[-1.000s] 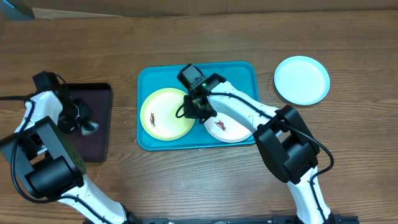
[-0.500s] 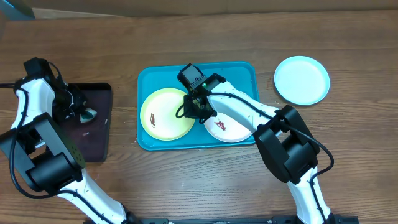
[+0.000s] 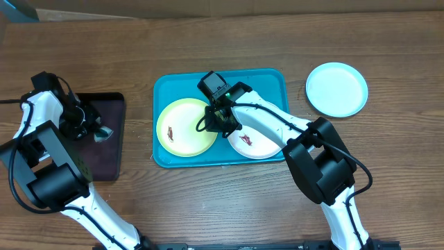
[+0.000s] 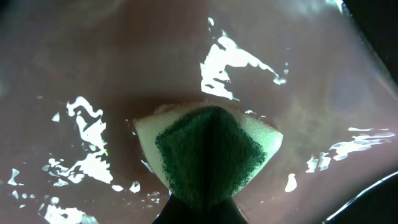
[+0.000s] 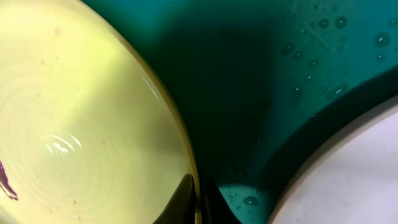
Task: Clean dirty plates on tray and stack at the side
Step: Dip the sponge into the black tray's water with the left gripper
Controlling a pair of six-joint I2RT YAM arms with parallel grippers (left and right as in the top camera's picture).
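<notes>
The turquoise tray holds a yellow-green plate with a dark smear and a white plate with a dark smear. A pale mint-blue plate lies on the table to the right of the tray. My right gripper is shut on the right rim of the yellow-green plate, one finger on each side of the rim. My left gripper is over the black tray, shut on a green and white sponge pressed on the tray's wet floor.
The black tray lies left of the turquoise tray and is wet and shiny. The turquoise tray floor carries water drops. The white plate's rim lies close to my right gripper.
My left arm has shifted over the black tray, swinging up-left and then back right and down with the sponge. The right arm and the plates have not moved.
</notes>
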